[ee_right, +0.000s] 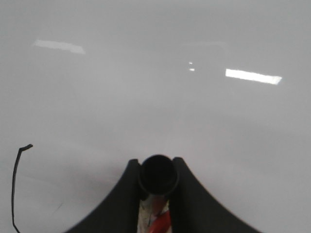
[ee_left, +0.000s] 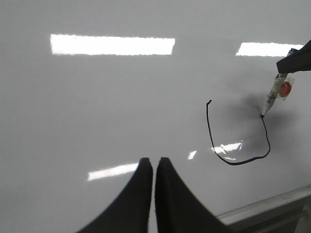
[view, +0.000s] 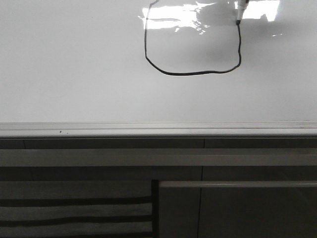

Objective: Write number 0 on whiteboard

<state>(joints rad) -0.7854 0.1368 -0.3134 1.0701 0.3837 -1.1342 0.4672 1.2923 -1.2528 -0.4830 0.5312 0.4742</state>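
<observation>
Front view showed one whiteboard (view: 74, 74) with its aluminium frame edge along the near side, and on it one unfinished number 0 (view: 188, 73), drawn slightly right of the view's middle. Its left side, bottom and right side were inked; the top was not yet closed. One marker (view: 239, 14) was seen with its tip touching the upper end of the right-hand stroke, probably so the line could be carried across the top. In the right wrist view the right gripper (ee_right: 156, 187) was pinching the marker's barrel between its jaws, the pen pointing at the board. In the left wrist view the left gripper (ee_left: 151, 167) was held clear of the loop, jaws pressed together and holding nothing, seemingly parked so the writing stayed unobstructed.
</observation>
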